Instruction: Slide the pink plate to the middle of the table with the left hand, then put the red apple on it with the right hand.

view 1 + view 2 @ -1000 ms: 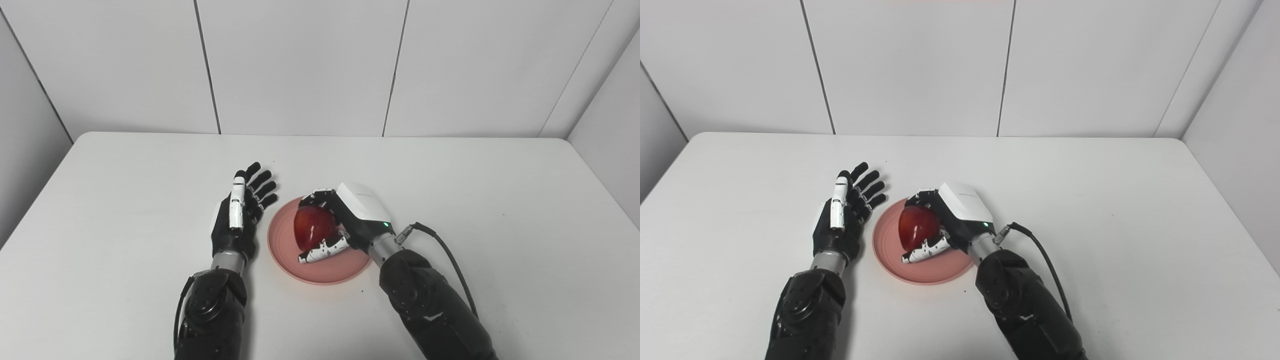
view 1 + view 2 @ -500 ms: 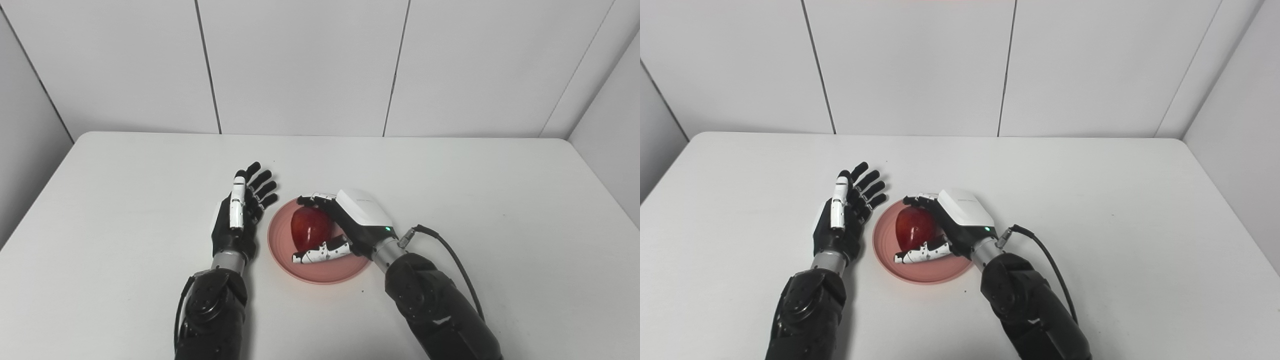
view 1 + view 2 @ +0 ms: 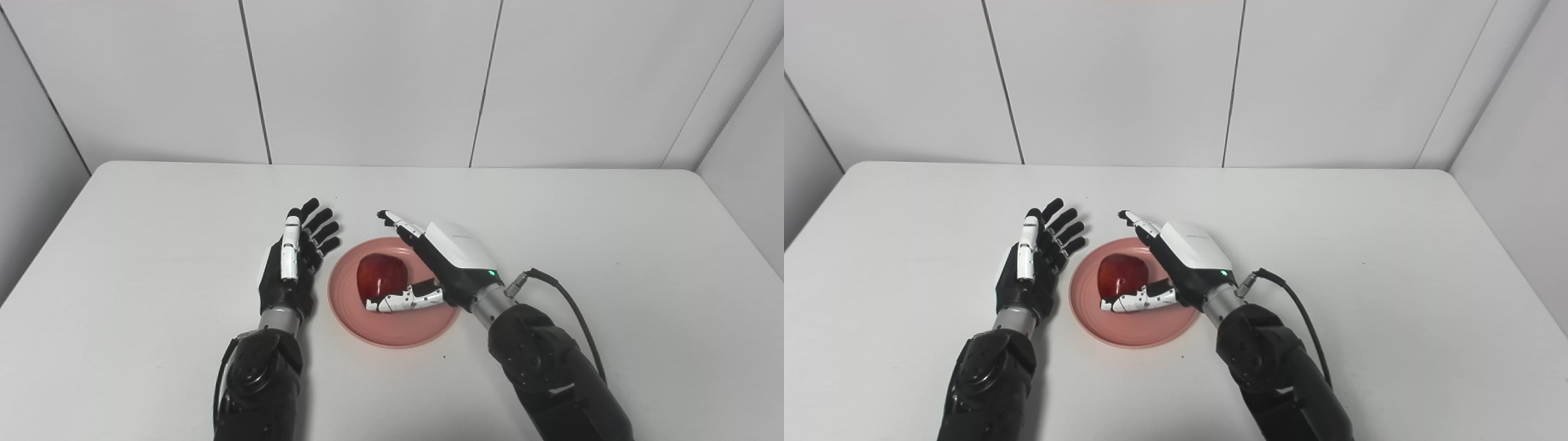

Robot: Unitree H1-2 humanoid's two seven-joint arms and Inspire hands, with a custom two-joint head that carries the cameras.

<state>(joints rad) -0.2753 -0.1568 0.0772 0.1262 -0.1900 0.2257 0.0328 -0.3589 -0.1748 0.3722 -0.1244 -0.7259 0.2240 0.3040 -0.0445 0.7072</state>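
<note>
We see the pink plate [image 3: 392, 321] lying flat near the middle of the white worktop [image 3: 612, 245]. The red apple [image 3: 381, 277] sits on the plate, on its left half, resting on the plate's surface.

Right hand [image 3: 441, 263]: spread wide, holding nothing. Its fingers [image 3: 397, 223] stretch out above the far rim of the plate, clear of the apple. Its thumb [image 3: 404, 300] lies low over the plate just in front of the apple; we cannot tell whether it touches the fruit. A black cable [image 3: 569, 306] loops out from the right wrist.

Left hand [image 3: 294, 263]: spread, fingers apart and pointing away from us, holding nothing. It stands on edge just beside the plate's left rim; we cannot tell whether it touches the rim.

White wall panels [image 3: 367, 79] stand behind the worktop.
</note>
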